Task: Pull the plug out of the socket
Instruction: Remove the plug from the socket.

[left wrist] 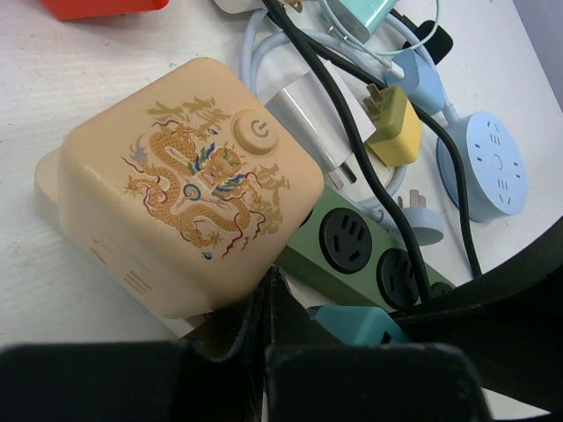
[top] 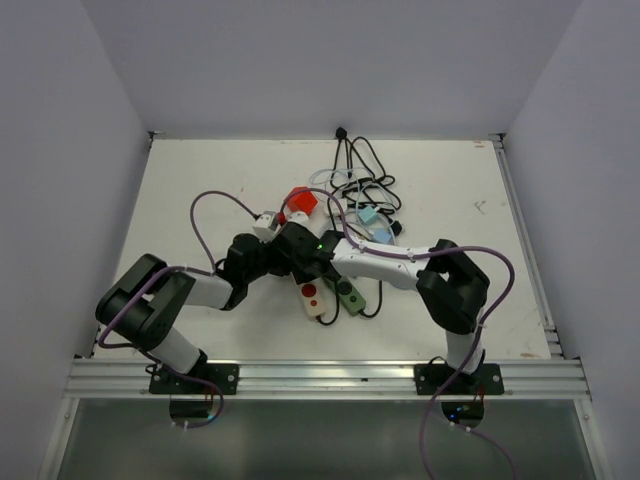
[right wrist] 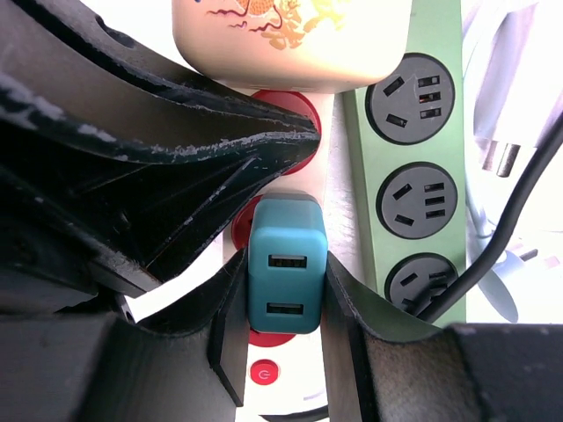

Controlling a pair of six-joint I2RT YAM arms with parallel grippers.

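Right pincer (right wrist: 287,294) is clamping the teal plug (right wrist: 287,264) by its sides, plug sitting in the white strip (right wrist: 295,384) mid-desk (top: 200,180). Left pincer (left wrist: 266,330) is fully closed, empty, tip seemingly bracing nearby. Cream cube adapter (left wrist: 189,185) and green strip (right wrist: 413,176) are crowding in. Risk: strip lifting with the plug if bracing is slipping, or smooth sides sliding free
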